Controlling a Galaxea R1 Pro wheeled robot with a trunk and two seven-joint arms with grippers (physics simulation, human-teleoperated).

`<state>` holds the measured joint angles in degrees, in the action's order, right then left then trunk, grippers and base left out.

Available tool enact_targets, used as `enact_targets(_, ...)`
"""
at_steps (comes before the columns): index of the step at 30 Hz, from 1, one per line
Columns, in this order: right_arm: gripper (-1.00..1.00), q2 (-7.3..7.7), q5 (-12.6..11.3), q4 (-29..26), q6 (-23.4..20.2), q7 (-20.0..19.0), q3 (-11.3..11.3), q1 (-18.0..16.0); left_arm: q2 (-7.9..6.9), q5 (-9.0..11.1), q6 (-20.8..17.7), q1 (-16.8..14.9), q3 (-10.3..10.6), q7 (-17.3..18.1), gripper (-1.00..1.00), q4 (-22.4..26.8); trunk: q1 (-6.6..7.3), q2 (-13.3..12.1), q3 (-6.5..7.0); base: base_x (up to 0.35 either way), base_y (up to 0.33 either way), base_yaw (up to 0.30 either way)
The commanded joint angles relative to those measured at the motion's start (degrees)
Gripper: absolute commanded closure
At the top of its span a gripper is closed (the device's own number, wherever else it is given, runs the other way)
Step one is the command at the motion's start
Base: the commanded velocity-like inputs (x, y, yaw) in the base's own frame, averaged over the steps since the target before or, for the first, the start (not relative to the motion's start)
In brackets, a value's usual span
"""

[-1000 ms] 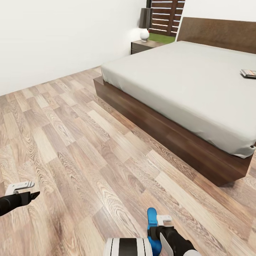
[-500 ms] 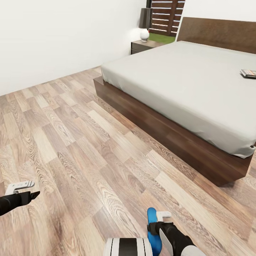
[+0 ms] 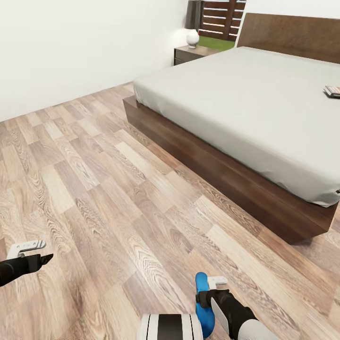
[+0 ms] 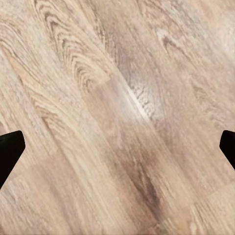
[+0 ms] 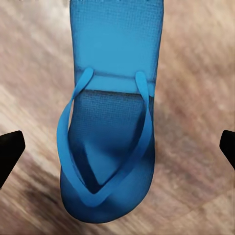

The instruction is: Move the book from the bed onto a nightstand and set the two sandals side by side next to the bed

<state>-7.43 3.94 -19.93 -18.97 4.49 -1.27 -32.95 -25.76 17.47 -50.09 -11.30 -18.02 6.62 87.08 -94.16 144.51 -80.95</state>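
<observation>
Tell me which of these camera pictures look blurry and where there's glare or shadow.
Head view: sharp, with a bright glow around the white round lamp and dark shadow under the brown wooden bed frame. Right wrist view: bright blue flat sandal crisp, wood floor soft. Left wrist view: floorboards slightly blurred.

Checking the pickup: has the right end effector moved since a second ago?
Yes. The right end effector has slid slightly forward along the blue sandal, away from the robot.

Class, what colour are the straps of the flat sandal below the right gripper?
Blue, like its sole; clearest in the right wrist view.
</observation>
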Motion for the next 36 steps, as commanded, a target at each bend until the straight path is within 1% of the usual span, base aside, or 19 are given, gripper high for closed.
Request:
enact_targets(1, -1.0, -0.03, 0.4, -0.1, -0.4, 0.1, -0.1, 0.0, 0.01, -0.3, -0.3, 0.0, -0.1, 0.5, -1.0, 0.0, 0.01, 0.0, -0.04, 0.0, 0.0, 0.0)
enact_targets(6, -1.0, -0.04, 0.4, -0.1, -0.6, 0.2, -0.1, -0.1, 0.01, -0.3, -0.3, 0.0, -0.1, 0.5, -1.0, 0.1, -0.12, 0.1, -1.15, 0.0, 0.0, 0.0)
enact_targets(21, -1.0, -0.08, 0.4, -0.2, -0.7, 0.2, -0.1, -1.0, 0.0, -0.3, -0.3, 0.0, -0.1, 0.5, -1.0, 0.1, -0.12, 0.1, -1.15, 0.0, 0.0, 0.0)
enact_targets(34, -1.0, -0.93, 0.5, -0.2, -0.8, 0.3, -0.1, -2.4, 0.01, -0.3, -0.3, 0.0, -0.1, 0.5, -1.0, 0.1, -0.12, 0.1, -1.15, 0.0, 0.0, 0.0)
enact_targets(36, -1.0, -1.03, 0.5, -0.2, -0.8, 0.3, -0.1, -2.5, 0.01, -0.3, -0.3, 0.0, -0.1, 0.5, -1.0, 0.1, -0.17, 0.1, -1.59, 0.0, 0.0, 0.0)
